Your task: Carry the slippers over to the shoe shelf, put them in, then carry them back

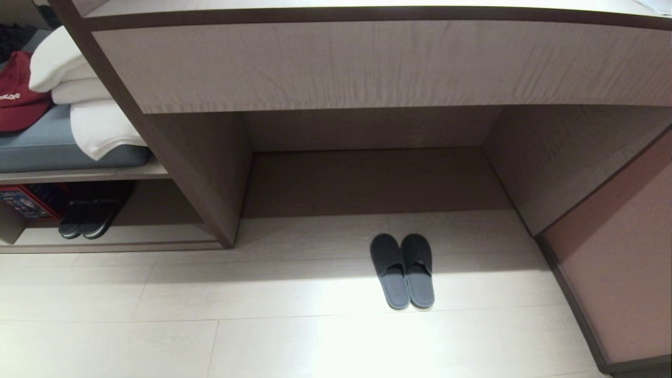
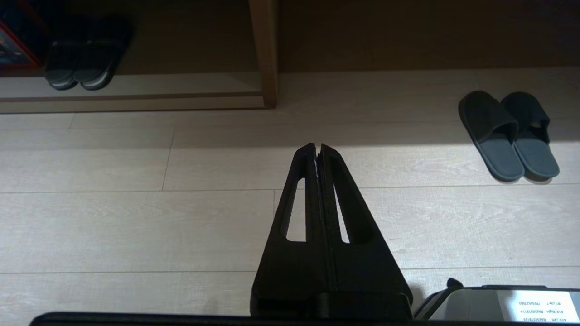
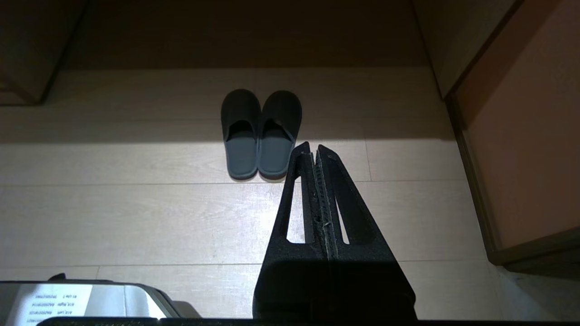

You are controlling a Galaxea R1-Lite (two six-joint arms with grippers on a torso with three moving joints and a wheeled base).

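The grey-blue slippers lie side by side on the pale floor, toes toward the wide bare recess, heels toward me. They also show in the left wrist view and the right wrist view. The shoe shelf is the low cubby at the left, its pale base board partly bare. My left gripper hangs shut and empty above bare floor, well left of the slippers. My right gripper is shut and empty too, just right of the slippers' heels and short of them. Neither arm appears in the head view.
A darker pair with white sole edges and a red box sit inside the cubby. An upright divider panel separates it from the recess. Folded white towels and a red cap lie on the shelf above. A pinkish wall panel bounds the right.
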